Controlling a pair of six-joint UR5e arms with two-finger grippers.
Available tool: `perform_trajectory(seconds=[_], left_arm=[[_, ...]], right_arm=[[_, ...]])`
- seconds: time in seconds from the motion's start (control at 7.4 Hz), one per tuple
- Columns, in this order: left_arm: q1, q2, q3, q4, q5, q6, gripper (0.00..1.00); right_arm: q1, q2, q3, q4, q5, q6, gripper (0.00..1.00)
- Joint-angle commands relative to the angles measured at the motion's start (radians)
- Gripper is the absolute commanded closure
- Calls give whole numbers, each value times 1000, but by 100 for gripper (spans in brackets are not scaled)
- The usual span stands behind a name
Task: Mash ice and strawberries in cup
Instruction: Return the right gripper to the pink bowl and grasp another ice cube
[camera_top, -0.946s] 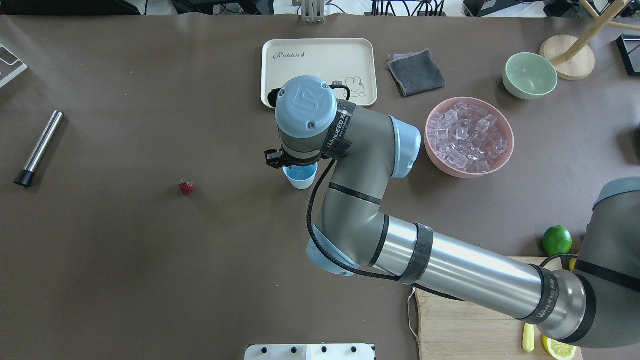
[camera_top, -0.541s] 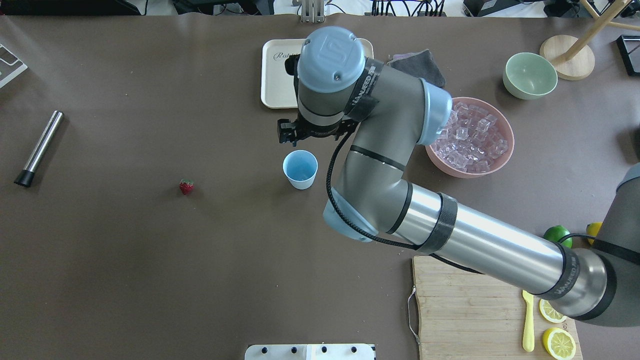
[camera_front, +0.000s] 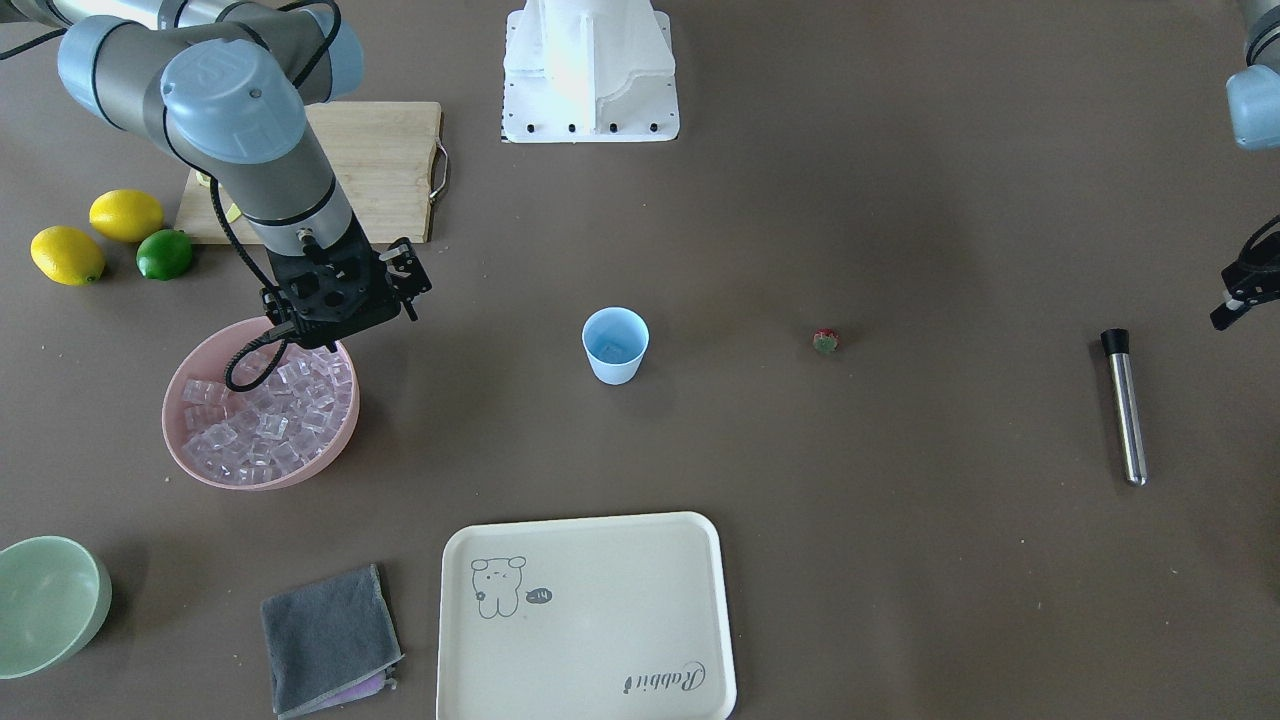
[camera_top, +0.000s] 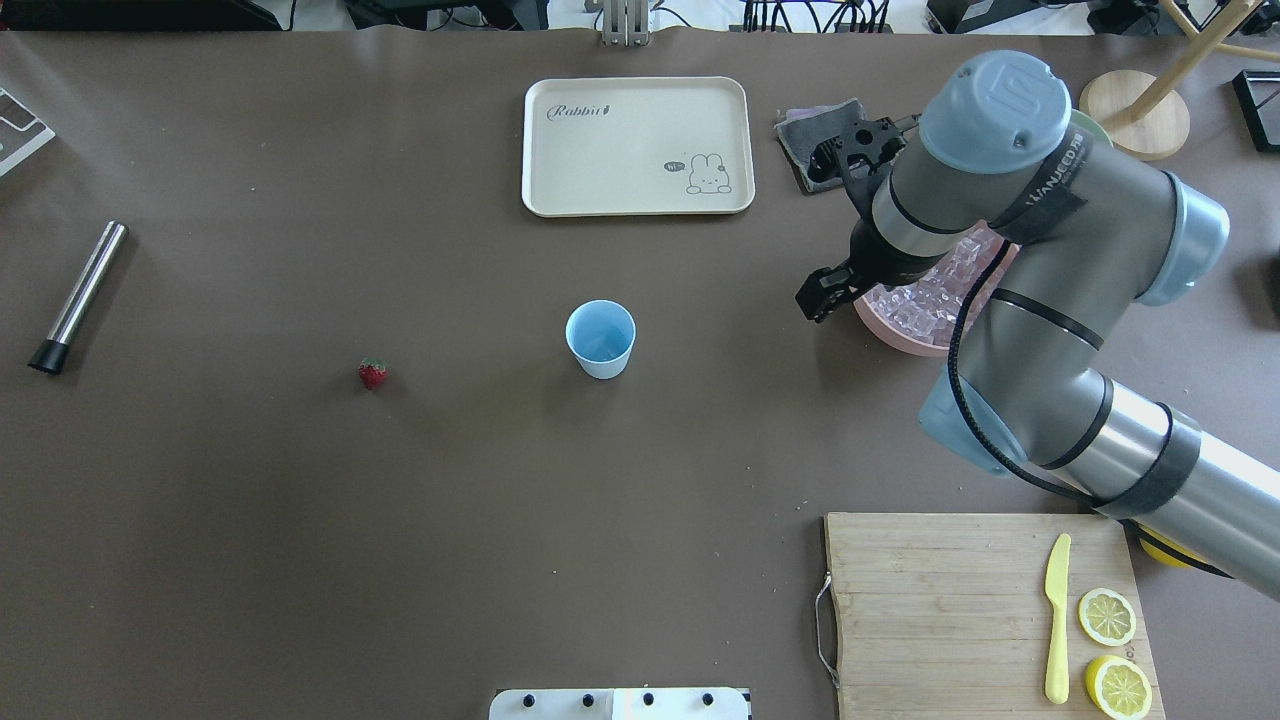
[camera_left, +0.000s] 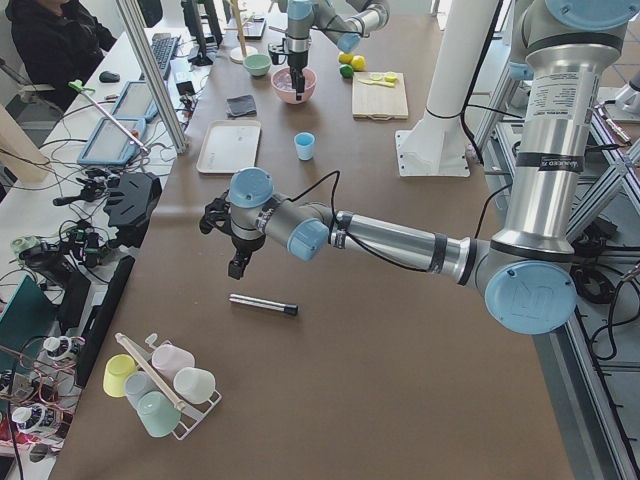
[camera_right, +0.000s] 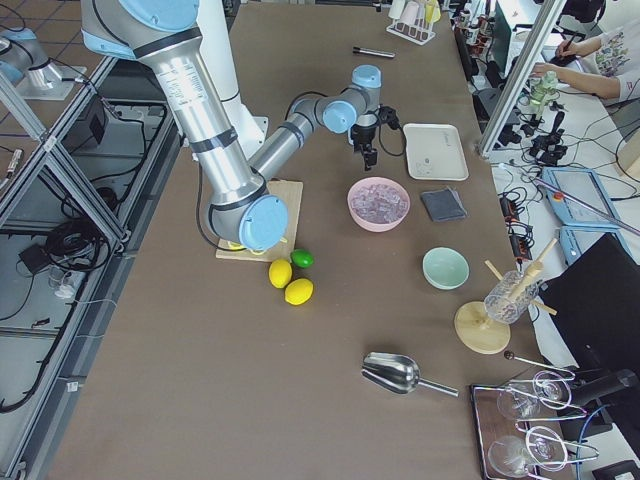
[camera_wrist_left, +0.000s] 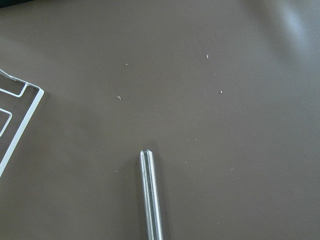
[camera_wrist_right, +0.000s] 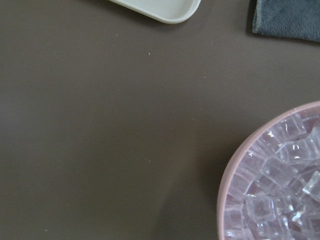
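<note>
Right now the right gripper (camera_top: 822, 297) hangs over the cup-side rim of the bowl (camera_front: 262, 483), just above the ice (camera_front: 260, 415); its jaws are wide apart. This looks like ice-fetching: next it must dip, pinch a cube, and carry it to the cup (camera_front: 614, 345) mid-table. The strawberry (camera_front: 826, 341) lies on the table past the cup.

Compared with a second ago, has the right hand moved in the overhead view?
Yes. The right hand has swung to the view's right, from directly over the cup to the rim of the pink bowl. The cup has not shifted.
</note>
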Motion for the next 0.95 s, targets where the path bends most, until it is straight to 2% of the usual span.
perform_trajectory(seconds=[0.0, 0.14, 0.41, 0.68, 0.81], left_arm=[[0, -2, 7, -11, 0, 2, 2], [2, -2, 8, -12, 0, 2, 2], [2, 4, 5, -12, 2, 2, 2], [2, 0, 10, -12, 2, 2, 2], [2, 0, 11, -12, 2, 2, 2]], right_arm=[[53, -84, -53, 120, 31, -82, 9], [102, -81, -78, 121, 82, -130, 10], [120, -72, -131, 129, 101, -158, 10], [111, -88, -229, 301, 98, -152, 16], [102, -85, -236, 325, 99, -115, 18]])
